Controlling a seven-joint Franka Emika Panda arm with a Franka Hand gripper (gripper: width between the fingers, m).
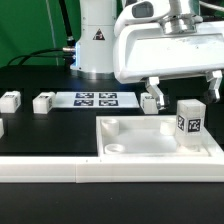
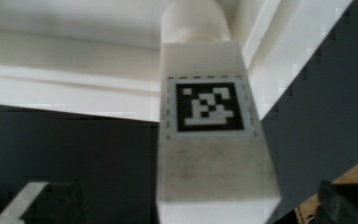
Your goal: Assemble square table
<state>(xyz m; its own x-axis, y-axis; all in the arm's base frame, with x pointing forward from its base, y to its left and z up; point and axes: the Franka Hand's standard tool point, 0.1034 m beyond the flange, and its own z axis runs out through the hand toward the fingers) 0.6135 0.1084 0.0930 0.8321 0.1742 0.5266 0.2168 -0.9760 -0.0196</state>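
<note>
At the exterior view's left, the first loose leg [image 1: 10,100] and the second loose leg [image 1: 43,101] lie on the black table [image 1: 60,128]. Next comes the marker board [image 1: 95,99]. The square tabletop [image 1: 135,137] rests nearer the camera. At its right end the upright leg [image 1: 190,122] stands inside the rim, and I cannot tell whether it sits in a corner hole. My claw [image 1: 183,88] hangs above it, apparently open, jaws standing clear on both sides. If I close off-centre, one jaw would likely touch first and topple the leg.
</note>
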